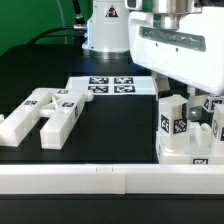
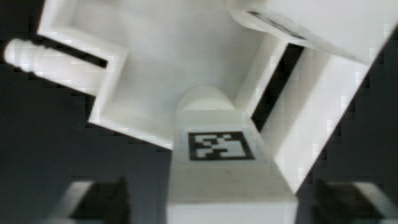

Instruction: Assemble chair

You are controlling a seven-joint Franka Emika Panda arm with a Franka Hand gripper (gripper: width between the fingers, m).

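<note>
At the exterior view's right, my gripper (image 1: 186, 108) is straddling a tagged bar (image 2: 217, 125) on the half-built chair (image 1: 186, 142), whether clamping I cannot tell, with a joined frame waiting.

Counter (image 1: 120, 130), as you are viewing it:
- Exterior view's left: two long bars (image 1: 60, 118) are lying joined in one frame.
- Behind them, toward the middle: the marker board (image 1: 110, 85) is lying flat.
- Exterior view's right: the chair body (image 1: 185, 140) is standing near the front edge, well apart from the bars and under the gripper (image 1: 190, 98).
- Wrist view: a tagged piece (image 2: 217, 150) is sitting between the jaws.
</note>
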